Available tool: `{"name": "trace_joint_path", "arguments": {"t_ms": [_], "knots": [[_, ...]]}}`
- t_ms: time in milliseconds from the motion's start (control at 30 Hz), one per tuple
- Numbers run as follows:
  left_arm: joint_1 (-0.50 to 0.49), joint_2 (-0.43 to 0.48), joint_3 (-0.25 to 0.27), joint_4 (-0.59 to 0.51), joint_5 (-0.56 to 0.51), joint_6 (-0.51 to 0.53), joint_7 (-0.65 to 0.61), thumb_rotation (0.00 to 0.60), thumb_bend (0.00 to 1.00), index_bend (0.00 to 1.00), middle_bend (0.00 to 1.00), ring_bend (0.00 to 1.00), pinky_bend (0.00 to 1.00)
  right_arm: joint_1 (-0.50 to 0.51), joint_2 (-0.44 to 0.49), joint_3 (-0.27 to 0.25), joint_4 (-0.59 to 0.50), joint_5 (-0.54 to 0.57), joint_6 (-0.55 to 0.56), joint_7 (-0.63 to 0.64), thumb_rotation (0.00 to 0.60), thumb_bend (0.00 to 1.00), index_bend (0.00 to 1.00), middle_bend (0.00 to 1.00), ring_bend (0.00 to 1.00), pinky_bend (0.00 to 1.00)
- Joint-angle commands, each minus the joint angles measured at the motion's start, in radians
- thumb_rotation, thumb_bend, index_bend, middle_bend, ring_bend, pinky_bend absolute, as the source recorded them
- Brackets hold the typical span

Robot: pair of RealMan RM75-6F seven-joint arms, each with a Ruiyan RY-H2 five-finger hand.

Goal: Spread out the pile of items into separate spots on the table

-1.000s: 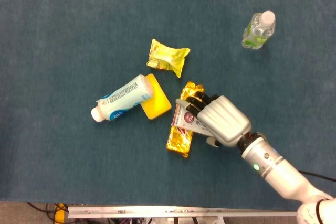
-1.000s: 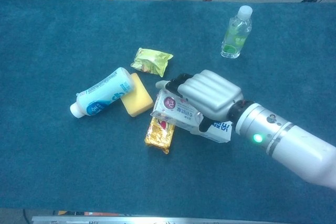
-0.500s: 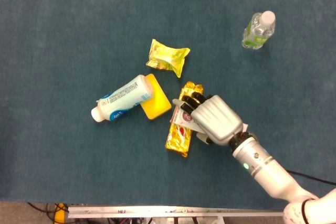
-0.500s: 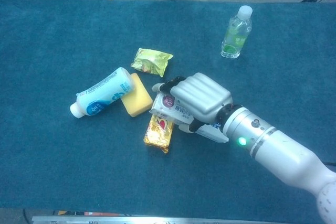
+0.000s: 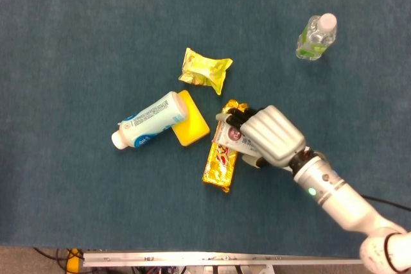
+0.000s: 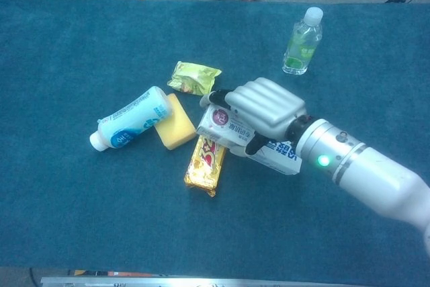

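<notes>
The table [image 6: 80,233] has matt, fuzzy blue cloth, the snack bar [image 6: 207,164] wrapper is shiny gold foil, and the right hand [image 6: 269,109] looks like smooth silvery plastic.

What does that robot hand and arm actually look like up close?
The right hand has a silver-grey ribbed back and black fingers. A dark collar joins it to a smooth white tubular arm with a small green light. A thin black cable trails nearby.
</notes>
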Motion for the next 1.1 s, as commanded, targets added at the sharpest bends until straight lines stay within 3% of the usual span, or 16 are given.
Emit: {"name": "trace_joint_path", "arguments": {"t_ms": [33, 400, 1100], "knots": [[-0.003, 0.001, 0.001, -0.005, -0.001, -0.006, 0.007, 0.600, 0.37, 0.33, 0.21, 0.13, 0.23, 0.010, 0.074, 0.009, -0.051, -0.041, -0.049, 0.094, 0.600, 0.37, 0.44, 0.39, 0.41, 0.77], [-0.009, 0.006, 0.001, -0.025, -0.015, -0.025, 0.028, 0.600, 0.37, 0.33, 0.21, 0.13, 0.23, 0.033, 0.187, -0.050, -0.098, -0.144, -0.167, 0.234, 0.600, 0.37, 0.45, 0.39, 0.42, 0.77], [-0.017, 0.000, 0.004, -0.025, -0.007, -0.035, 0.029, 0.600, 0.37, 0.33, 0.21, 0.13, 0.23, 0.023, 0.322, -0.143, -0.085, -0.134, -0.217, 0.201, 0.600, 0.37, 0.45, 0.39, 0.42, 0.77]]}}
